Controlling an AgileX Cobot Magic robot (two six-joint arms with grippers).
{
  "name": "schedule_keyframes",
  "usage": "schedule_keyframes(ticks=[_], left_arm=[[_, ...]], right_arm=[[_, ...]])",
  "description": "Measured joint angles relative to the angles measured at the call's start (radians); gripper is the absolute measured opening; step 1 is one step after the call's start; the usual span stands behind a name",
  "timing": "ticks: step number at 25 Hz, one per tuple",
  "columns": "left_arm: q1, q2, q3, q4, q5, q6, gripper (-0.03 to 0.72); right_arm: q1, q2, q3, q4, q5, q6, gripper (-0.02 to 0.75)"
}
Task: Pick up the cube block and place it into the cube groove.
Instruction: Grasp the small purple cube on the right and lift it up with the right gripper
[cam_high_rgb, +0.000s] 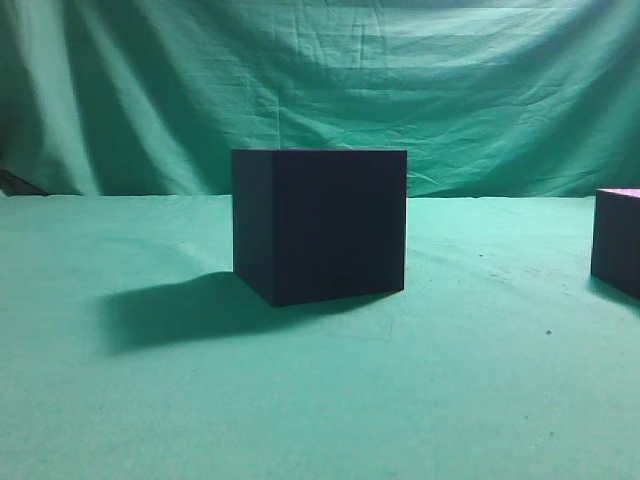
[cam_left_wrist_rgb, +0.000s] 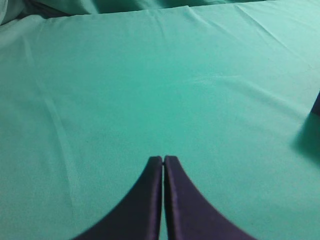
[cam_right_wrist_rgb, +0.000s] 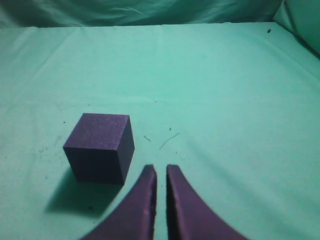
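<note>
The cube block is a small dark cube with a pinkish top, cut off by the right edge of the exterior view. In the right wrist view it sits on the cloth just left of and ahead of my right gripper, which is shut and empty with only a thin slit between the fingers. The large dark box stands mid-table. Its top, and the cube groove in it, are hidden at this eye-level angle. My left gripper is shut and empty over bare cloth. Neither gripper shows in the exterior view.
Green cloth covers the table and hangs as a backdrop. A dark corner, apparently of the large box, and its shadow sit at the right edge of the left wrist view. Small dark specks lie on the cloth near the cube block.
</note>
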Motion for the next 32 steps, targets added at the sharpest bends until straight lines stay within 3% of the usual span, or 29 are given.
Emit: schedule_keyframes(ticks=[24, 27, 32], left_arm=[[0.0, 0.0, 0.0, 0.0, 0.0, 0.0, 0.0], [0.0, 0.0, 0.0, 0.0, 0.0, 0.0, 0.0], [0.0, 0.0, 0.0, 0.0, 0.0, 0.0, 0.0]], right_arm=[[0.0, 0.0, 0.0, -0.005, -0.015, -0.011, 0.05], [0.0, 0.0, 0.0, 0.063, -0.122, 0.002, 0.05], [0.0, 0.0, 0.0, 0.215, -0.423, 0.034, 0.05]])
